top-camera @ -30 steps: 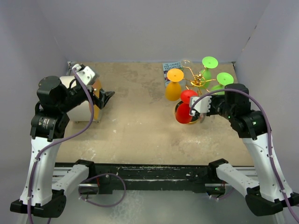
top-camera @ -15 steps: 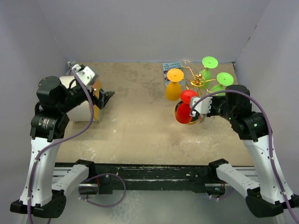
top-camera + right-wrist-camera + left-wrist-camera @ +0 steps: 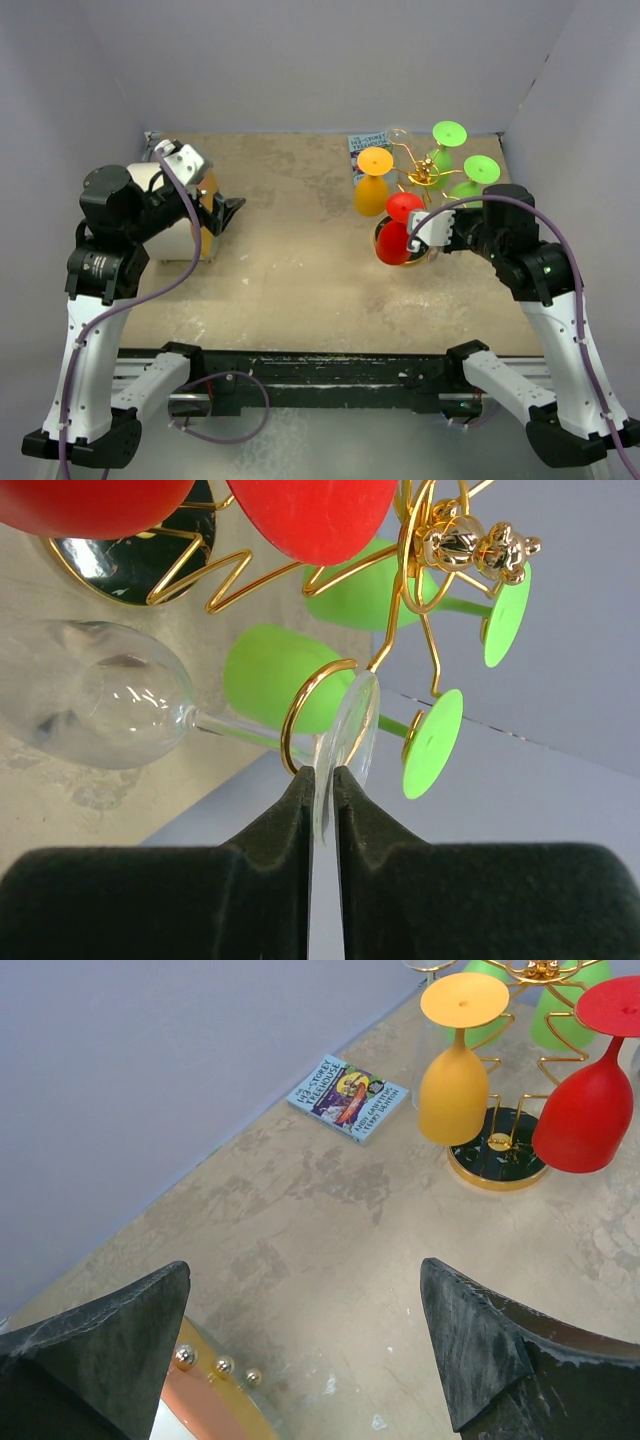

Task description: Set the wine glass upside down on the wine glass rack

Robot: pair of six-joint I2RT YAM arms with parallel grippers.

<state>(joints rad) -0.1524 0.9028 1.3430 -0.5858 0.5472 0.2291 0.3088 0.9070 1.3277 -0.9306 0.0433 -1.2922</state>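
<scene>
Above tan table (image 3: 300,270), right gripper (image 3: 323,780) pinches wine glass (image 3: 100,705) foot; left gripper (image 3: 305,1270) gapes wide

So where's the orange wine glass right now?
Top view, right half: the orange wine glass hangs upside down on the left of the wine glass rack, beside the red glass.

Overhead from behind, wine glass rack (image 3: 424,177) shared by all, far from left wrist, close to right
</scene>
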